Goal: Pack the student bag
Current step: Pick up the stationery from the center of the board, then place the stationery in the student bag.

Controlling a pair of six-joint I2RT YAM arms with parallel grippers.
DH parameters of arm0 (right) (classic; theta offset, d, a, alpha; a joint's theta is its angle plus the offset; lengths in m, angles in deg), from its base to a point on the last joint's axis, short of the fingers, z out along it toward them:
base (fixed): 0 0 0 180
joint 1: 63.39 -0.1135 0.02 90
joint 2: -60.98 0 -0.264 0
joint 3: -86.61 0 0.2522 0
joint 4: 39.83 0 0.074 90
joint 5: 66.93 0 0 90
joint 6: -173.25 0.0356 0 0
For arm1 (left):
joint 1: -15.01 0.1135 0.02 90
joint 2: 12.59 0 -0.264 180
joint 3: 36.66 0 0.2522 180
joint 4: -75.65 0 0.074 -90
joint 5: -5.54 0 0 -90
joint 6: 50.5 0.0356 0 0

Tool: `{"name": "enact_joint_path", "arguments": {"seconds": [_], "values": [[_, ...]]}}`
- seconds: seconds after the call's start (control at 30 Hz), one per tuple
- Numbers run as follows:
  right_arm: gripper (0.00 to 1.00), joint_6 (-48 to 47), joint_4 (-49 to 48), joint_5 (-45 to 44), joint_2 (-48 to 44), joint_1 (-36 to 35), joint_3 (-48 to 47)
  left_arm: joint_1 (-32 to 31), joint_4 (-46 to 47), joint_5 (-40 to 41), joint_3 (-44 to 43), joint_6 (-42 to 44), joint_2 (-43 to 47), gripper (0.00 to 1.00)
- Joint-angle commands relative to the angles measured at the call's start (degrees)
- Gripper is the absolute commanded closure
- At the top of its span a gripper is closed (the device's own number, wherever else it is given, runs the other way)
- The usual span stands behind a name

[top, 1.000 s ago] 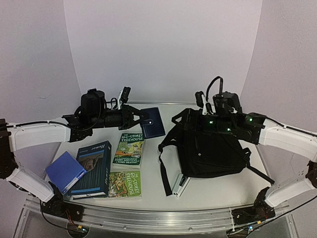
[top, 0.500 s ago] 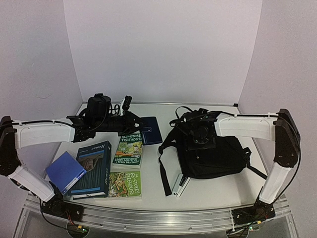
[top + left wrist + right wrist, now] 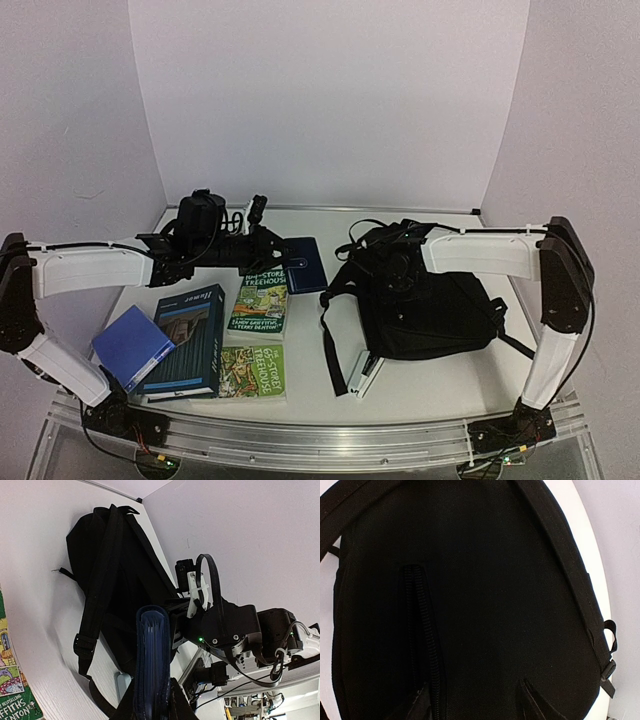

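The student bag (image 3: 430,310) lies flat at the right of the table, all black, straps trailing to its left. My right gripper (image 3: 398,262) is down on its upper left part. In the right wrist view the bag (image 3: 485,580) fills the frame, its zipper (image 3: 422,645) running lengthwise. The right gripper (image 3: 475,705) is open, its dark fingertips (image 3: 535,702) apart on the fabric. My left gripper (image 3: 278,252) is shut on a small dark-blue wallet (image 3: 303,263), held left of the bag. The wallet (image 3: 152,665) shows edge-on in the left wrist view, the bag (image 3: 107,580) beyond it.
Two green Treehouse books (image 3: 262,300) (image 3: 252,370) lie at centre left. A dark-blue book (image 3: 187,340) and a blue notebook (image 3: 130,345) lie further left. A white stapler (image 3: 366,375) pokes out under the bag's near edge. White walls close the back and sides.
My right arm has swung from behind the bag down onto its upper left part, and its jaws have narrowed. The left gripper has lowered the wallet slightly.
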Motion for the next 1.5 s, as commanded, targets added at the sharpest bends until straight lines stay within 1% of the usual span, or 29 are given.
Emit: {"name": "enact_joint_path", "arguments": {"seconds": [0.0, 0.2, 0.33, 0.43, 0.7, 0.97, 1.07, 1.3, 1.47], "values": [[0.45, 1.01, 1.32, -2.35, 0.58, -0.33, -1.24, 0.30, 2.44, -0.60, -1.65, -0.75, -0.03, 1.00], [0.44, -0.56, -2.95, 1.89, 0.05, -0.33, -0.54, 0.30, 2.79, -0.87, -1.39, -1.25, -0.46, 1.00], [0.40, -0.65, -3.07, 2.09, 1.28, -0.31, -0.60, 0.29, 2.92, -1.01, -1.33, -1.42, -0.53, 1.00], [0.41, -0.41, -2.76, 1.09, 2.28, -0.34, -0.20, 0.29, 2.92, -1.03, -1.39, -1.45, -0.45, 1.00], [0.57, 1.25, -1.39, -1.14, 2.84, -0.20, 0.43, 0.29, 3.08, -1.34, -1.43, -1.78, -0.57, 1.00], [0.66, 1.86, -1.14, -1.77, 3.69, 0.07, 1.24, 0.29, 3.08, -1.37, -1.43, -1.80, -0.53, 1.00], [0.74, 2.27, -0.69, -2.51, 3.08, 0.23, 1.57, 0.30, 3.08, -1.47, -1.35, -1.83, -0.54, 1.00], [0.99, 3.26, 0.50, -4.30, 1.14, 0.62, 1.51, 0.29, 4.28, -2.59, -2.07, -2.50, -1.45, 1.00], [1.00, 2.07, -2.06, -2.18, -2.81, 1.25, 2.16, -0.08, 10.00, -5.95, -3.34, -6.50, -5.27, 1.00]]}}
